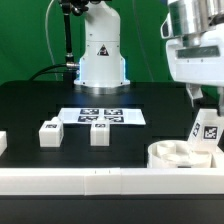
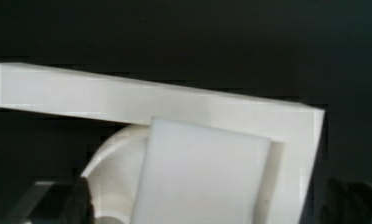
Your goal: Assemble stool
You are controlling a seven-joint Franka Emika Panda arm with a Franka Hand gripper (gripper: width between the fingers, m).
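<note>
**The first leg is at the seat, and most of the work is left**

We start with the black tabletop [image 1: 30, 105], which carries all the parts. The arm [image 1: 195, 45] comes down at the exterior view's right. The long white border rail [image 1: 90, 182] runs along the near edge, and the marker board [image 1: 68, 116] lies flat in the middle, in front of the robot base.

The seat [image 1: 175, 155] lies on the tabletop at the exterior view's right, pushed against the rail. In the wrist view its round edge [image 2: 115, 160] sits in the corner of the rail [image 2: 147, 95]. We see one leg standing tilted on it, so we judge that nothing is fixed yet.

The gripper [image 1: 201, 106] is open above this leg [image 1: 207, 127], which stands a little tilted on the far side of the seat. In the wrist view this leg [image 2: 209, 170] fills the middle. It already touches the seat.

Two more legs wait on the tabletop, one [image 1: 50, 132] at the exterior view's left and one [image 1: 99, 134] near the marker board, well apart from the seat. A small white piece [image 1: 2, 143] is cut by the picture edge, and we cannot tell what it is.

So we judge the task to be at its beginning. This leg must go into the seat, and the other two must follow.
</note>
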